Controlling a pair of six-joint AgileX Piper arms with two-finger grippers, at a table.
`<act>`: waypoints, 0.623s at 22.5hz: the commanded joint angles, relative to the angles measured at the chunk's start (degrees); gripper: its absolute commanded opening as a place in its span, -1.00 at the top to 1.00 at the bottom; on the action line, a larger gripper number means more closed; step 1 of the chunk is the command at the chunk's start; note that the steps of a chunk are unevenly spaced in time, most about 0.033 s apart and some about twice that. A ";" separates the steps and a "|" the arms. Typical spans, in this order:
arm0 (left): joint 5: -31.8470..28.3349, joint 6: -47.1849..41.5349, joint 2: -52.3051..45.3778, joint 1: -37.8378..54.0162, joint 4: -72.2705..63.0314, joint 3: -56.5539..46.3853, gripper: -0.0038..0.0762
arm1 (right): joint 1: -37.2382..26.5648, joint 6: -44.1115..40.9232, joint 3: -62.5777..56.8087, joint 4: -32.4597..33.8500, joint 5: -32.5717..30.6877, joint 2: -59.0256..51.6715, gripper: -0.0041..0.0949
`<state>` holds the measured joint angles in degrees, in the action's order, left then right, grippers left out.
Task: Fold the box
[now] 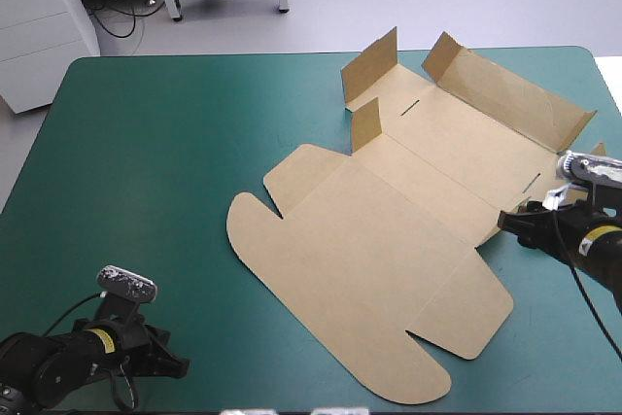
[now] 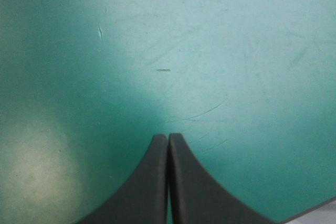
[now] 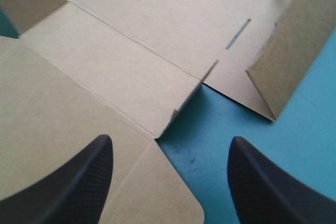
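Plainly early in the fold. Finds the box [image 1: 389,230] on the right half of the desk [image 1: 146,162], mostly flat, with only the far flaps raised. Runs its long axis diagonally, rounded lid end toward the near edge, raised flaps toward the far right corner. Has the right end effector [image 3: 170,139] raised at the box's right edge, fingers apart, likely lined up to take a side flap [image 3: 291,51]. Parks the left end effector [image 2: 168,137] over bare desk near the left corner, fingers together, well apart from the box, probably just out of the way.

Left gripper [image 2: 168,136] closed, right gripper [image 3: 170,139] spread
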<state>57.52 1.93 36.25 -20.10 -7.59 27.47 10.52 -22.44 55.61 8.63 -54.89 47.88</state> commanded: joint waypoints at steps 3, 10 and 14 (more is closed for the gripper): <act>-1.91 -0.23 -0.05 -0.12 -0.73 1.81 0.98 | -0.03 -5.74 4.35 -0.66 0.83 7.85 -0.28; -1.91 -0.23 -0.05 -0.12 -0.73 1.81 0.98 | -0.03 -14.93 4.35 -0.89 3.54 14.74 -0.28; -1.91 -0.23 -0.05 -0.12 -0.73 1.81 0.98 | -0.03 -18.61 4.35 -0.66 3.63 17.27 -0.28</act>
<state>57.60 1.93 36.25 -20.10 -7.59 27.47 10.52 -38.84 57.99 7.04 -53.95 64.76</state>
